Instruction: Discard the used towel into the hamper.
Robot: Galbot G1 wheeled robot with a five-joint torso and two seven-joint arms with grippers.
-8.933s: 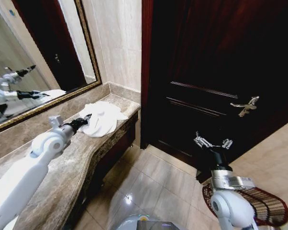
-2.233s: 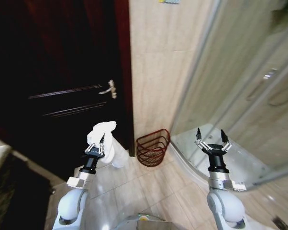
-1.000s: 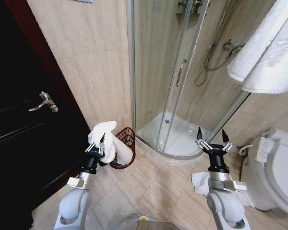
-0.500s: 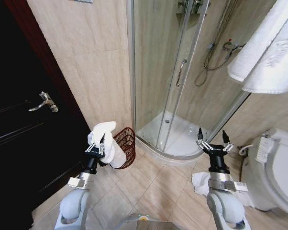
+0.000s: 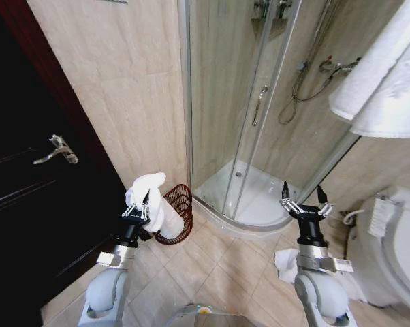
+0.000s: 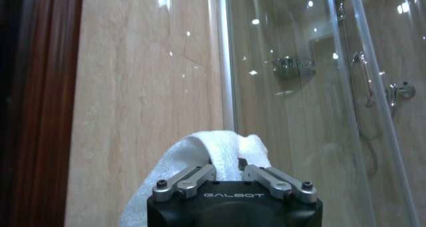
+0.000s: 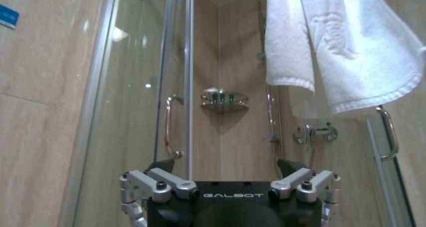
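Note:
My left gripper (image 5: 137,210) is shut on the used white towel (image 5: 152,201), which bunches above the fingers and hangs down beside them. In the left wrist view the towel (image 6: 214,152) sticks up between the closed fingers (image 6: 199,173) of that gripper (image 6: 228,168). The hamper (image 5: 178,212), a small dark reddish-brown open-weave basket, stands on the floor against the beige wall just right of and behind the towel, partly hidden by it. My right gripper (image 5: 301,202) is held up at the right, open and with nothing in it; its spread fingers (image 7: 158,179) face the shower.
A dark wooden door (image 5: 28,177) with a metal handle is at the left. The glass shower enclosure (image 5: 259,116) with its white tray stands ahead. White towels (image 5: 385,75) hang at the upper right. A toilet (image 5: 396,252) and a white cloth (image 5: 285,262) on the floor are at the right.
The view has shifted slightly, so the hamper sits a little closer to the towel. Both grippers keep the same pose, the left still holding the towel.

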